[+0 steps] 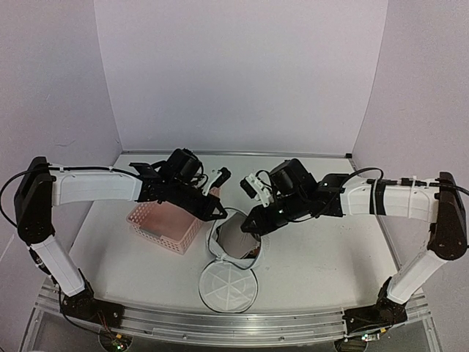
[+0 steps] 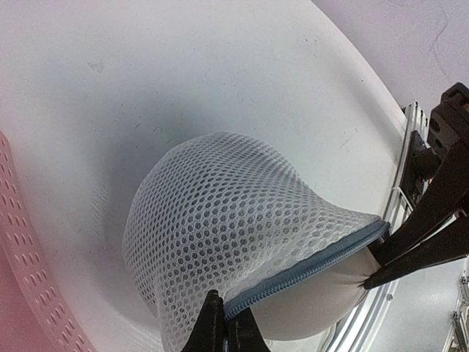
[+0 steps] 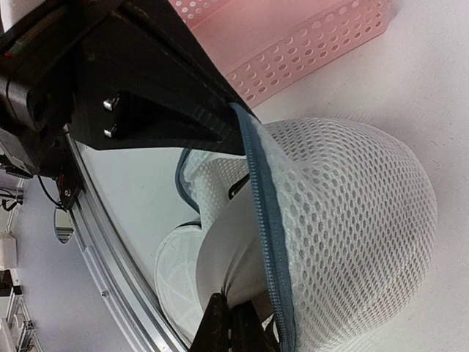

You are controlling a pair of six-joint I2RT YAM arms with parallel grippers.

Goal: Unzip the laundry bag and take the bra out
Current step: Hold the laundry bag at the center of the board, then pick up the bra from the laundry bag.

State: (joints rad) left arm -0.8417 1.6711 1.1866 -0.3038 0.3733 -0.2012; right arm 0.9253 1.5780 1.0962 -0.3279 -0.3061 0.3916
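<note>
The laundry bag point(image 1: 220, 246) lies on its side at the table's middle, a white mesh pouch point(image 2: 220, 213) with a grey-blue zip rim point(image 2: 315, 265). Its round lid point(image 1: 229, 287) hangs open, flat on the table in front. My left gripper point(image 1: 220, 215) point(image 2: 226, 317) is shut on the bag's zip rim. Inside the mouth sits the pale tan bra point(image 3: 234, 242) point(image 2: 315, 308). My right gripper point(image 1: 247, 227) point(image 3: 233, 312) is shut on a pinch of the bra's smooth cup fabric, just inside the rim. The mesh hides most of the bra.
A pink lattice basket point(image 1: 165, 224) point(image 3: 293, 37) stands just left of the bag, under my left arm. The metal rail point(image 1: 220, 323) runs along the table's near edge, close in front of the lid. White walls enclose the back and sides.
</note>
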